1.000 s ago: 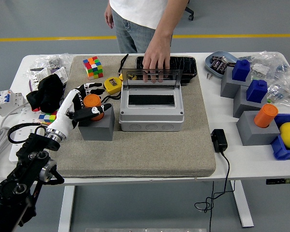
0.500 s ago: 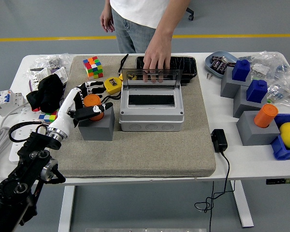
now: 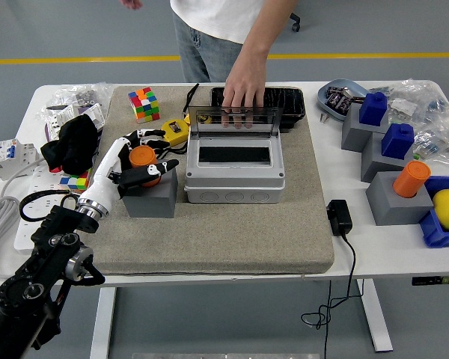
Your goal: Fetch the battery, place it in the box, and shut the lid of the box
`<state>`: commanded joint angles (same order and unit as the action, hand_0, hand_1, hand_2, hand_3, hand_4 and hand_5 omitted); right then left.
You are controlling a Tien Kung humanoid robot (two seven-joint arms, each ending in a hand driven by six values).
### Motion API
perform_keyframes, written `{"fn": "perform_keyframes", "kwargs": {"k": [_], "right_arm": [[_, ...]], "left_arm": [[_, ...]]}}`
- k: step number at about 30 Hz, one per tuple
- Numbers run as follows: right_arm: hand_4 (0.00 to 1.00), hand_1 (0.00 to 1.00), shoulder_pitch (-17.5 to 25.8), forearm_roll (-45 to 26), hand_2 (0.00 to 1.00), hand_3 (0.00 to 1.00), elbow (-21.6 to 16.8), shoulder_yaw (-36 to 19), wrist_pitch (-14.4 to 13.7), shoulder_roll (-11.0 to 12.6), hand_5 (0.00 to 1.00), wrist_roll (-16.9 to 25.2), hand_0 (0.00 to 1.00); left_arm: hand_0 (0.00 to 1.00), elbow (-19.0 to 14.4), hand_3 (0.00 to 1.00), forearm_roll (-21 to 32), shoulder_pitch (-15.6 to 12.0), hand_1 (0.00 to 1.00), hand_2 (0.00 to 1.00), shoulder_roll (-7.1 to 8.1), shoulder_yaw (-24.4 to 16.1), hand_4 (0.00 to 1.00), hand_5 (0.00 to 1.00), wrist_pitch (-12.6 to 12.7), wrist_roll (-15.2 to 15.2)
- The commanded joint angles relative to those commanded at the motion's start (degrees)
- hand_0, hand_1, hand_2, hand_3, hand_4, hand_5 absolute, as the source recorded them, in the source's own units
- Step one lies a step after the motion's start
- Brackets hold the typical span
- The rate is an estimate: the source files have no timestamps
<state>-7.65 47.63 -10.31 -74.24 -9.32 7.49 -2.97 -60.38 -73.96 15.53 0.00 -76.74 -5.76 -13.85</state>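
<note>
The orange battery [image 3: 141, 158] stands upright in a grey block [image 3: 150, 194] on the mat's left side. My left hand [image 3: 144, 155] wraps around it, fingers behind and thumb in front, touching its sides. Right of it stands the grey box [image 3: 234, 185] with its clear lid [image 3: 235, 120] tipped up at the back. A person's hand [image 3: 243, 93] rests on the lid's top edge from the far side. My right arm does not show.
A yellow tape measure [image 3: 175, 132] and a colour cube [image 3: 143, 103] lie behind the battery. A black tray [image 3: 293, 105] sits behind the box. Grey blocks with blue pieces and another orange cylinder [image 3: 411, 179] stand at the right; a black adapter [image 3: 338, 217] lies by the mat.
My left arm has shifted slightly right and its fingers have closed in around the battery. The person's other hand has lifted up to the picture's top edge; the hand on the lid stays.
</note>
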Motion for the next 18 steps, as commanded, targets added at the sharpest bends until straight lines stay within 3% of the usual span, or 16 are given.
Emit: {"fn": "perform_keyframes", "kwargs": {"k": [2, 3, 8, 9, 14, 15, 18], "right_arm": [[0.998, 0.831, 0.0, -0.1, 0.807, 0.832, 0.0, 0.0, 0.0, 0.0, 0.998, 0.0, 0.843], [0.998, 0.831, 0.0, -0.1, 0.807, 0.830, 0.0, 0.0, 0.0, 0.0, 0.998, 0.1, 0.843], [0.998, 0.831, 0.1, 0.0, 0.807, 0.830, 0.0, 0.0, -0.1, 0.0, 0.998, 0.0, 0.843], [0.998, 0.832, 0.1, 0.0, 0.807, 0.831, 0.0, 0.0, -0.1, 0.0, 0.998, 0.0, 0.843], [0.998, 0.832, 0.1, 0.1, 0.807, 0.831, 0.0, -0.2, -0.1, 0.0, 0.998, 0.0, 0.843], [0.998, 0.833, 0.1, 0.2, 0.808, 0.831, 0.0, -0.3, -0.1, 0.0, 0.998, 0.0, 0.843], [0.998, 0.833, 0.2, 0.2, 0.808, 0.831, 0.0, -0.4, -0.1, 0.0, 0.998, 0.0, 0.843]], "left_arm": [[0.565, 0.1, 0.523, 0.2, 0.0, 0.612, 0.500, 0.00, 0.2, 0.998, 0.092, 0.1, 0.0], [0.446, 0.2, 0.398, 0.2, 0.0, 0.486, 0.403, 0.00, 0.3, 0.998, 0.093, 0.1, 0.0], [0.446, 0.5, 0.398, 0.6, 0.1, 0.486, 0.403, 0.00, 0.8, 0.998, 0.093, 0.2, 0.0], [0.236, 0.5, 0.283, 0.8, 0.1, 0.376, 0.308, 0.00, 1.0, 0.998, 0.094, 0.3, 0.0], [0.236, 0.7, 0.283, 1.2, 0.1, 0.376, 0.308, 0.00, 1.4, 0.998, 0.094, 0.6, 0.0], [0.113, 0.7, 0.194, 1.2, 0.1, 0.252, 0.223, 0.00, 1.4, 0.998, 0.097, 0.6, 0.0], [0.113, 0.9, 0.194, 1.0, 0.2, 0.252, 0.223, 0.00, 1.7, 0.998, 0.097, 1.0, 0.0]]}}
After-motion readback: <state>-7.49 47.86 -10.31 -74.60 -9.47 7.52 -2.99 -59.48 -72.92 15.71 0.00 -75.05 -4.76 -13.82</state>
